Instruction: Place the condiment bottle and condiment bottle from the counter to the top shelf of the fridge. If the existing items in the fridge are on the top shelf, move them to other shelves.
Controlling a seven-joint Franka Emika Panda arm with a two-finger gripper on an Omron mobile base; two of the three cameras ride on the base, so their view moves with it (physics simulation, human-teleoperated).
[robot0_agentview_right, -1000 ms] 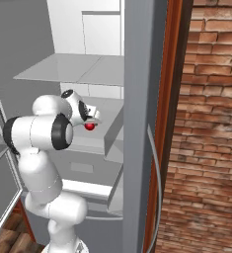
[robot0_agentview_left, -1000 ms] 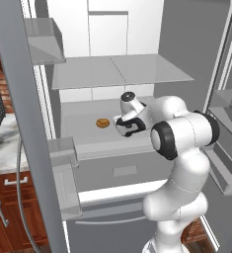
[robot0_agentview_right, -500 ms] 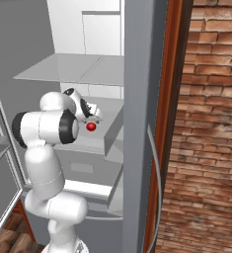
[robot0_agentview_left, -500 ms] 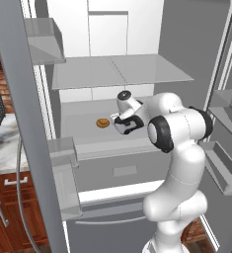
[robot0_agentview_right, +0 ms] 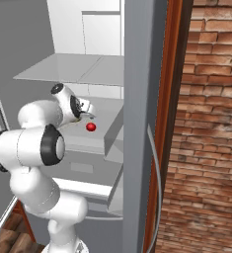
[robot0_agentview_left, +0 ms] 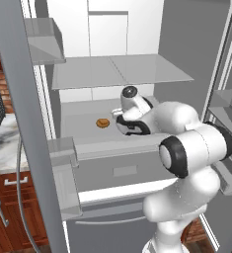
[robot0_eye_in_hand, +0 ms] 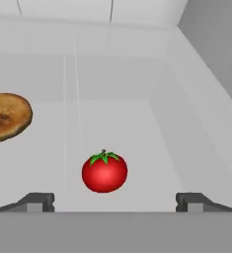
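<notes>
Hand view: the tomato (robot0_eye_in_hand: 104,171) rests free on the lower shelf (robot0_eye_in_hand: 137,123), at twelve o'clock of my spread, empty gripper (robot0_eye_in_hand: 115,201); the bun (robot0_eye_in_hand: 6,117) lies at ten o'clock, so I judge the top shelf (robot0_agentview_left: 117,70) is cleared for bottles.

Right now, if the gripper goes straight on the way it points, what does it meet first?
Probably the small round red tomato, lying just ahead between the open gripper's fingertips; depth is unclear.
</notes>
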